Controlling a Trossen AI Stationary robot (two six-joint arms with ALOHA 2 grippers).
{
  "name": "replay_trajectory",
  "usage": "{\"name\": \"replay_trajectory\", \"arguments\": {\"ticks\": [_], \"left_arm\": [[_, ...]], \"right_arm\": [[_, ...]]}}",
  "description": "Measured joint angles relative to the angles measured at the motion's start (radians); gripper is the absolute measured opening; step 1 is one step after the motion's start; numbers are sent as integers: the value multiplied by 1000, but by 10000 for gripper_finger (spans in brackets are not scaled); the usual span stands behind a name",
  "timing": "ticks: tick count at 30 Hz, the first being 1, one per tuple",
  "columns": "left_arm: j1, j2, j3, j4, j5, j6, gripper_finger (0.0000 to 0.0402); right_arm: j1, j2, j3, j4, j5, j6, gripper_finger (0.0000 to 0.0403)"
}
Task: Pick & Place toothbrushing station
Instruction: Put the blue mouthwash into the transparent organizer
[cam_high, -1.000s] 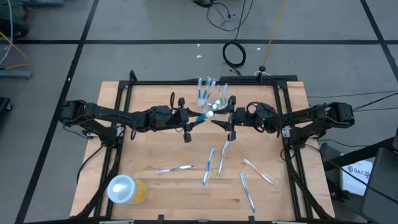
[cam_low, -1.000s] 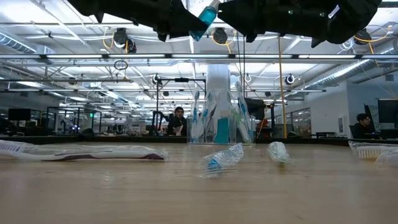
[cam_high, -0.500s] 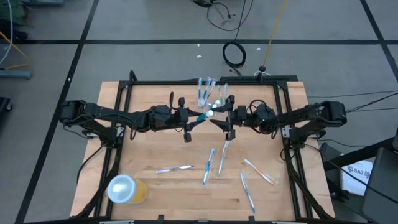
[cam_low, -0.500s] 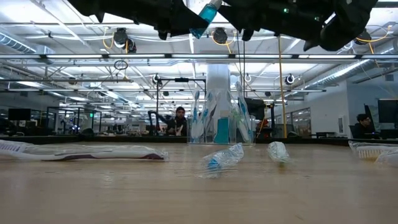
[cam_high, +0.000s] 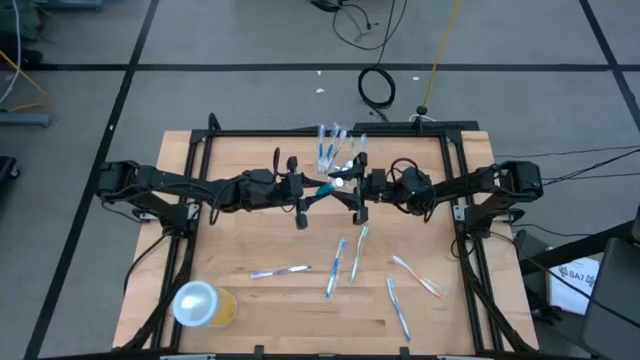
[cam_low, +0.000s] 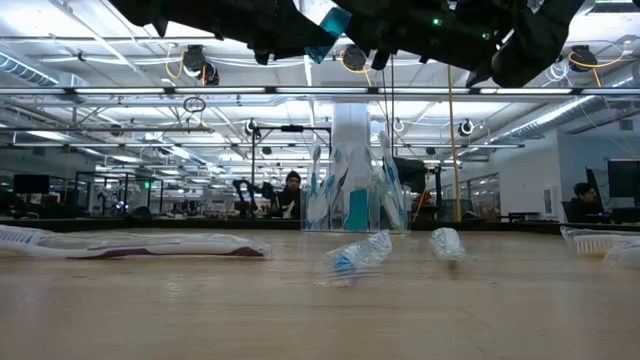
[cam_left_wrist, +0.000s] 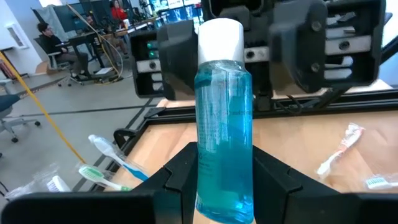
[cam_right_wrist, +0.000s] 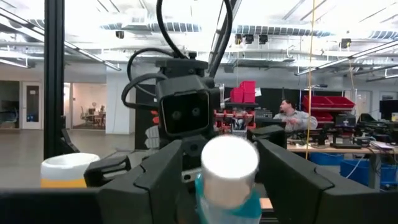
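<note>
Clearly the left gripper is clamping the lower body of a small teal tube and holding it in the air over the middle of the surface, white cap pointing toward the other arm. Facing it, the right gripper is standing with its fingers apart on either side of the capped end, not closed on it. The tube is looking light and stiff, but its smooth plastic is probably slippery, so a hold across the body just under the cap seems safer than one on the round cap itself. Just beyond the two grippers the clear plastic cup is standing with several toothbrushes upright inside, leaving little free room at its mouth. More wrapped toothbrushes are lying scattered nearer the front, and an orange-yellow cup is sitting at the front-left corner, well apart. Around the hand-over spot the air is looking free of obstacles.
</note>
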Motion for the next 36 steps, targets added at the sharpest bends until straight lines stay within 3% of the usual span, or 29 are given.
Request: {"name": "replay_trajectory", "arguments": {"ticks": [20, 28, 36], "left_arm": [[0, 0, 0, 3, 2, -2, 113], [0, 0, 0, 3, -4, -20, 113], [-1, 2, 0, -9, -42, -21, 114]], "right_arm": [[2, -9, 0, -9, 1, -4, 90], [1, -9, 0, -15, 2, -3, 102], [-14, -10, 0, -55, 2, -3, 89]]}}
